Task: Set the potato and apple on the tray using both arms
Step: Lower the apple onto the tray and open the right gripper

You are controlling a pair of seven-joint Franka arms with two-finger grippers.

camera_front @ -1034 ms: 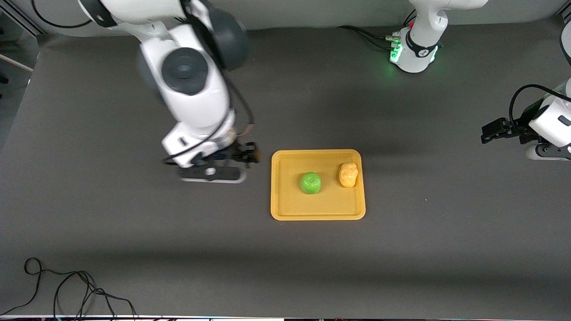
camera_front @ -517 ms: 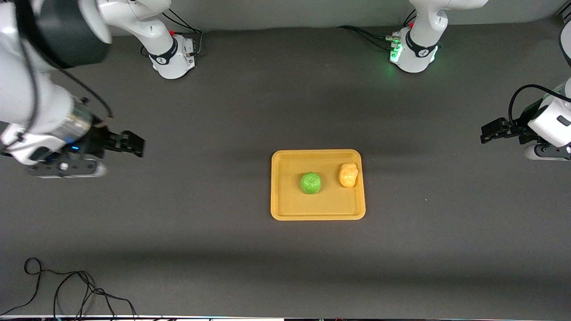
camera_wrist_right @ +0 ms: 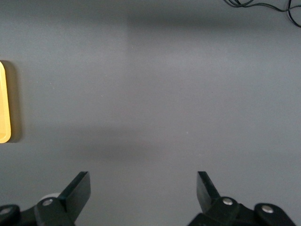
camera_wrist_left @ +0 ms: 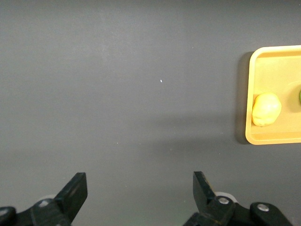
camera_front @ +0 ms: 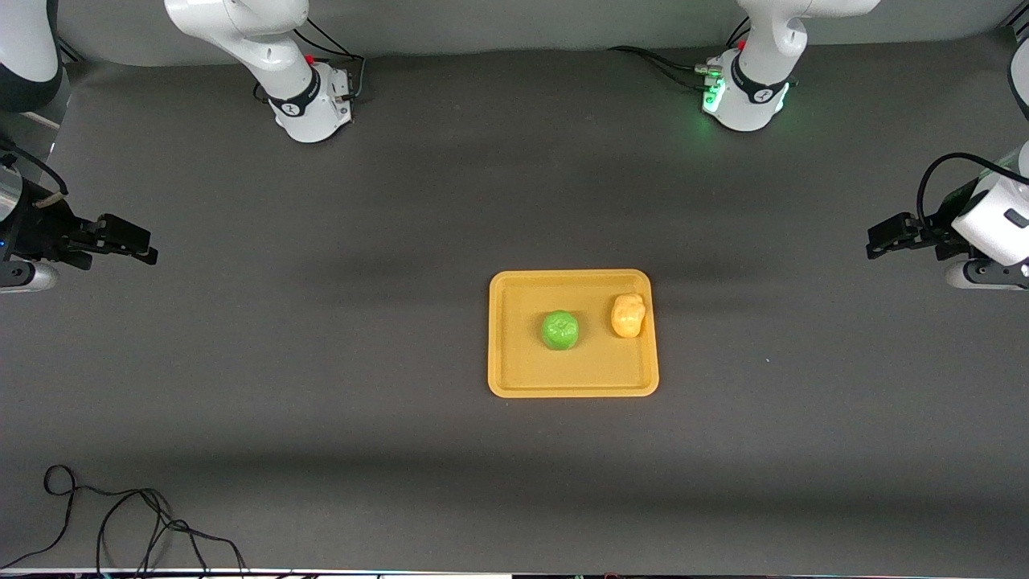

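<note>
1. The tray (camera_front: 573, 378) lies flat on the dark grey table (camera_front: 321, 362), about in the middle between the two ends, with its long sides running from one arm's end to the other.
2. The apple (camera_front: 559, 330) sits in the tray, near its centre, with the dimpled top facing up.
3. The potato (camera_front: 628, 314) is also in the tray, beside the apple toward the left arm's end, just beside the rim there (in the left wrist view it seems to touch the rim, but I cannot say it for sure). It is a little farther from the front camera than the apple. The two do not touch each other.
4. The left gripper (camera_front: 872, 241) is up over the table at the left arm's end, well apart from the tray. Its fingers (camera_wrist_left: 75, 190) stand wide apart and nothing is between them; under them the left wrist view shows only bare table, with the tray (camera_wrist_left: 249, 94) and the potato (camera_wrist_left: 266, 109) off to one side.
5. The right gripper (camera_front: 145, 248) is over the table at the right arm's end, also well apart from the tray. Its fingers (camera_wrist_right: 80, 188) are spread wide and hold nothing (only a thin edge of the tray (camera_wrist_right: 3, 103) enters the right wrist view).
6. A loose black cable (camera_front: 120, 523) lies on the table at the edge nearest to the front camera, toward the right arm's end.
</note>
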